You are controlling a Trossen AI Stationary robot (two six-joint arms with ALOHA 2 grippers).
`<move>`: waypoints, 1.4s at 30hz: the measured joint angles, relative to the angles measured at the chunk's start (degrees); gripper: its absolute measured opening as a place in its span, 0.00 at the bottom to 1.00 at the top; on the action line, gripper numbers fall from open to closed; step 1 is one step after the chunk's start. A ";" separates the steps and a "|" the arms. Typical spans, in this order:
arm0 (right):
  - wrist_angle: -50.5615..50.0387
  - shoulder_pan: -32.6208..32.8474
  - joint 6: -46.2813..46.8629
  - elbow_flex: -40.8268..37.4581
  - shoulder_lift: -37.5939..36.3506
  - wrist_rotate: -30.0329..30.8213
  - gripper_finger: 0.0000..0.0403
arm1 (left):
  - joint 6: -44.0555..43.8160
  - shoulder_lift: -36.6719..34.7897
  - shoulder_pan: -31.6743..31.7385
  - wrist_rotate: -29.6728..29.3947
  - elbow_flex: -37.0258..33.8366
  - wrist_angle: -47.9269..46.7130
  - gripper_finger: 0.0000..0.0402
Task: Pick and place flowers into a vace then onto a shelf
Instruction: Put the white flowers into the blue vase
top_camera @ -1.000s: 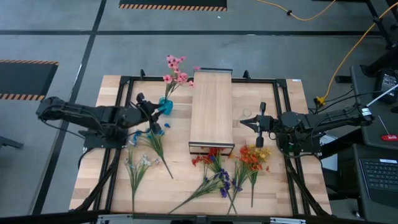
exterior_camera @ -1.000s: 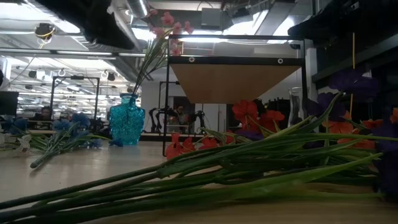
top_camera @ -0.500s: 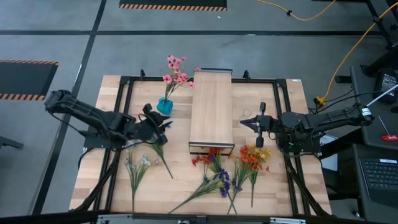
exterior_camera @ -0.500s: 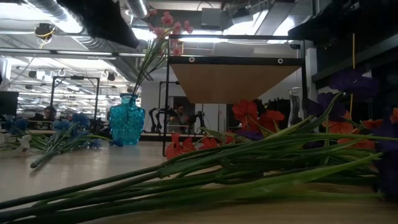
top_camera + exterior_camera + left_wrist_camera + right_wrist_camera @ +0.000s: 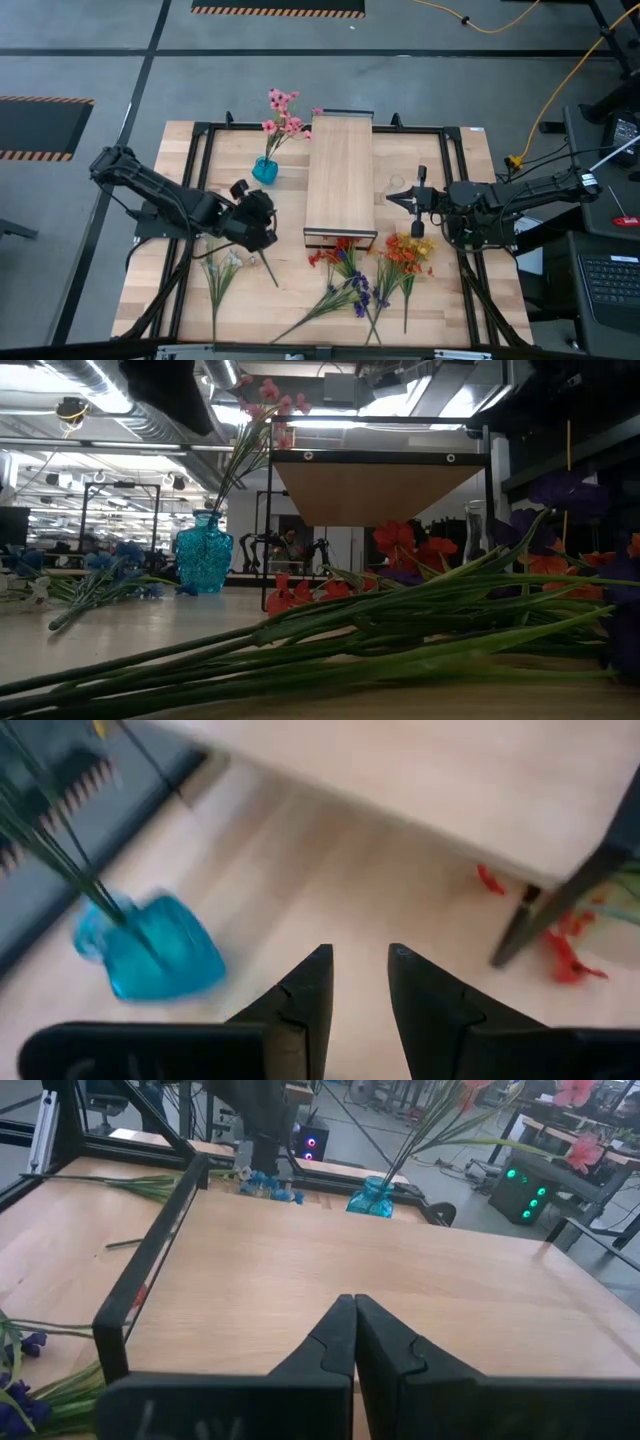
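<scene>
We see the table (image 5: 450,300) mid-frame carrying a shelf (image 5: 340,175) at centre, a vase (image 5: 265,171) to its left, and flowers (image 5: 355,280) along the lower edge.

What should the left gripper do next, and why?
Probably move on to the white sprig's stems and close: the left gripper hangs open and empty above the blue sprig, the vase holds only pink flowers, and the right gripper waits shut beside the shelf.

No legible text or labels, seemingly, anywhere.
</scene>
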 joint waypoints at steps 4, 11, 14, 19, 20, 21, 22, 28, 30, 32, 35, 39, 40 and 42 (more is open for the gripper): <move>-0.05 0.01 -0.18 0.00 -0.02 0.00 0.02 | -8.12 2.76 0.00 7.90 1.45 -4.41 0.23; -0.39 0.02 -0.25 0.00 -0.02 0.00 0.02 | -21.90 5.75 0.02 22.90 1.45 -12.29 0.23; -0.58 0.00 -0.29 0.00 -0.02 0.00 0.02 | -27.45 6.09 -0.31 30.00 1.45 -14.60 0.23; -2.11 0.02 -0.39 0.00 0.00 0.00 0.02 | -34.60 6.12 -3.67 34.99 1.45 -16.40 0.23; -2.34 0.00 -0.39 0.00 -0.01 0.00 0.02 | -36.44 6.12 -4.79 35.01 1.45 -16.76 0.23; -2.65 0.00 -0.39 0.00 -0.01 0.00 0.02 | -38.57 6.12 -5.96 35.03 1.45 -17.13 0.23; -2.86 0.00 -0.39 0.00 0.00 0.00 0.02 | -40.78 6.12 -7.11 35.05 1.45 -17.31 0.23; -2.86 0.00 -0.21 0.00 0.00 0.00 0.02 | -52.37 6.12 -14.25 34.99 1.45 -17.30 0.23; -2.86 0.00 -0.13 0.00 0.00 0.00 0.02 | -56.29 6.12 -16.44 34.99 1.45 -17.30 0.23; -2.86 0.00 -0.11 0.00 0.00 0.00 0.02 | -60.30 6.13 -18.54 34.91 1.45 -17.28 0.23; -3.00 0.00 -0.08 0.00 0.00 -0.01 0.02 | -65.50 7.10 -21.32 33.77 1.45 -16.97 0.23; -3.67 0.00 -0.04 0.00 0.00 -0.02 0.02 | -69.33 10.02 -24.05 34.51 1.43 -16.26 0.24; -3.65 0.00 -0.02 0.00 0.00 -0.02 0.02 | -70.16 10.80 -24.49 34.94 1.43 -15.81 0.25; -3.67 0.00 0.00 0.00 0.00 -0.02 0.02 | -71.18 12.32 -25.16 35.94 1.43 -14.52 0.27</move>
